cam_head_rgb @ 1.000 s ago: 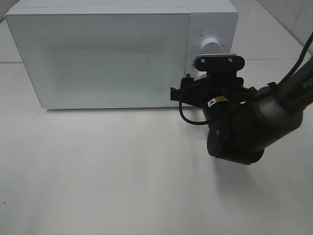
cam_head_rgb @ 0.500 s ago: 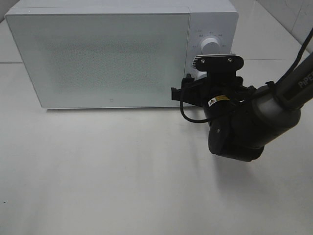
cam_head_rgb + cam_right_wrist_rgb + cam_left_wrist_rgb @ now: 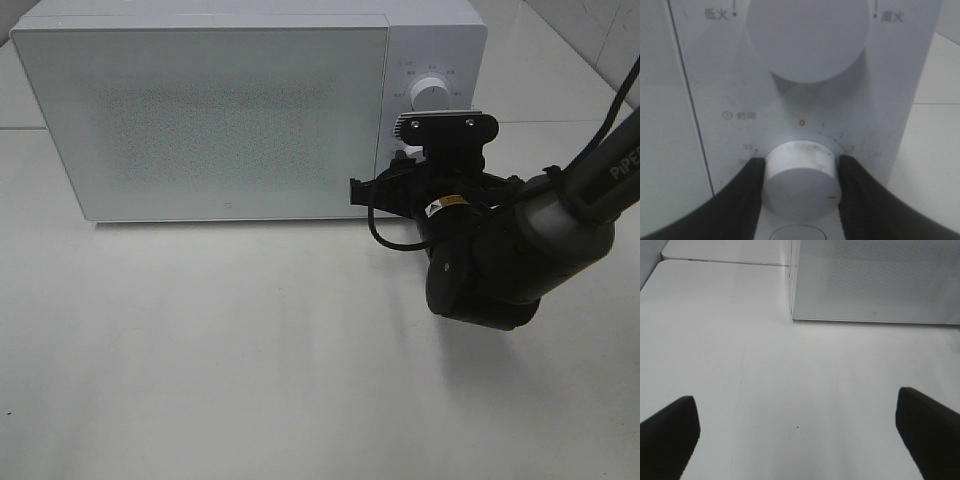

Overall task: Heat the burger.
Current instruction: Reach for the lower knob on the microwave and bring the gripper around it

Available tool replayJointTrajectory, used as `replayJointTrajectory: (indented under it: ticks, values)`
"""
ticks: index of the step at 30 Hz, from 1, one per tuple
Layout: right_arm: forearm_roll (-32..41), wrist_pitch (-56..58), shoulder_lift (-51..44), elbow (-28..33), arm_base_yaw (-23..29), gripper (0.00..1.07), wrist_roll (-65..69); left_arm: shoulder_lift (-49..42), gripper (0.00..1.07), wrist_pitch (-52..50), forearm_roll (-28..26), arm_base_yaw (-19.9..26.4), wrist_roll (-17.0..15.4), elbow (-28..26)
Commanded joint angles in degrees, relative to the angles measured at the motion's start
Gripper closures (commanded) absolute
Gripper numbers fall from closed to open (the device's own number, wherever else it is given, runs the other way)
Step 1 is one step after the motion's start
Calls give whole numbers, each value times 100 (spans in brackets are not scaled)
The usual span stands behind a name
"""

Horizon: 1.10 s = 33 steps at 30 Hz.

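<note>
Burger unseen | right end effector (image 3: pixel 801 182) still clamps timer knob (image 3: pixel 799 167)

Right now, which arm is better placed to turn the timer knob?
Right. The right tool is closed on both sides of the timer knob, below the power knob. The left tool hangs open over the table, facing the microwave door.

A smooth white matte tabletop (image 3: pixel 250 350) has a thin seam running across it near the far edge. A white box-shaped microwave oven (image 3: pixel 240 110) stands directly on it toward the far edge, with its closed speckled door facing the near edge. Its control panel, on the end nearer the right edge, has a round white upper knob (image 3: pixel 430 90) and a round white lower knob (image 3: pixel 800 177). A tiny dark speck (image 3: pixel 797 428) lies on the bare surface in front of the oven.
</note>
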Motion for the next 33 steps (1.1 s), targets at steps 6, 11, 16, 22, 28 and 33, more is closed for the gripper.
replayJointTrajectory:
  ticks: [6,11,16,22,28,33]
  values:
    - [-23,-201,-86,97,6,107,-40,-149,7,-6,-57,6,-34,23]
    - [-23,-218,-86,97,6,107,-34,-149,7,-6,-57,6,-34,23]
    - [-132,-390,-86,97,6,107,304,-149,7,-6,-57,6,-34,23]
    - [-458,-521,-86,97,-11,107,905,-149,7,-6,-57,6,-34,23]
    - [-699,-527,-86,97,-11,107,2320,-149,7,-6,-57,6,-34,23]
    - [-699,-527,-86,97,-11,107,2893,-149,7,-6,-57,6,-34,23]
